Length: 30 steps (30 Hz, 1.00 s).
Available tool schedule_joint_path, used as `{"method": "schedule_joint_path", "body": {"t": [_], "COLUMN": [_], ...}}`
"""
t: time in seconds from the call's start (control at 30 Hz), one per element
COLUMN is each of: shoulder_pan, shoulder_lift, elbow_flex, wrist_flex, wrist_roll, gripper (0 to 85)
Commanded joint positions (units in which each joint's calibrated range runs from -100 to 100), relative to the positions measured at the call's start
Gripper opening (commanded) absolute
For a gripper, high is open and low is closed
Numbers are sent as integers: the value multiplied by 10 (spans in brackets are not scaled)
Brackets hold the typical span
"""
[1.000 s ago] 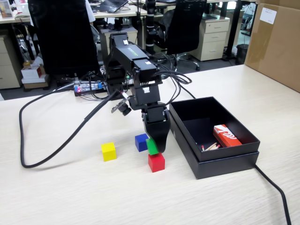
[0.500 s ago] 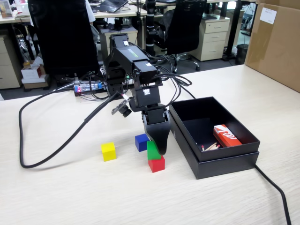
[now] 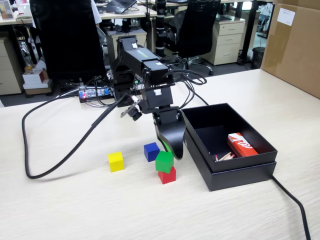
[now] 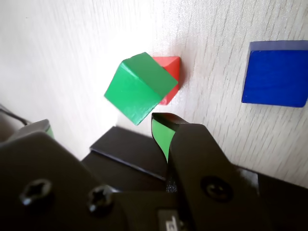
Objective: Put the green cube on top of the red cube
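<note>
The green cube [image 3: 164, 161] rests on top of the red cube [image 3: 167, 175] on the table, turned a little askew to it. In the wrist view the green cube [image 4: 139, 86] covers most of the red cube [image 4: 169, 72], of which only one corner shows. My gripper [image 3: 169, 147] hangs just above and behind the stack. In the wrist view my gripper [image 4: 103, 127] is open, its green-tipped jaws wide apart. The cube lies just beyond the tips and is not between them.
A blue cube [image 3: 151, 151] sits just left of the stack and also shows in the wrist view [image 4: 275, 72]. A yellow cube [image 3: 116, 161] lies farther left. A black open box [image 3: 235, 170] holding a red-and-white packet [image 3: 241, 145] stands close on the right. A black cable [image 3: 45, 172] loops at the left.
</note>
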Motion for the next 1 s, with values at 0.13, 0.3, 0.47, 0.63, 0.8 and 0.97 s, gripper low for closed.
{"method": "schedule_joint_path", "body": {"t": [0.13,0.3,0.47,0.63,0.8,0.97], "shoulder_pan": [9,17,18,3,-18,-27], "shoulder_lift": [-163,-326,-600,-814,-964,-1071], "elbow_flex": [-46,-165,-365,-517,-664,-818], "wrist_flex": [5,5,5,5,20,74], "wrist_roll": [-5,-5,-6,-13,-18,-22], "gripper": [457,477,491,496,497,496]}}
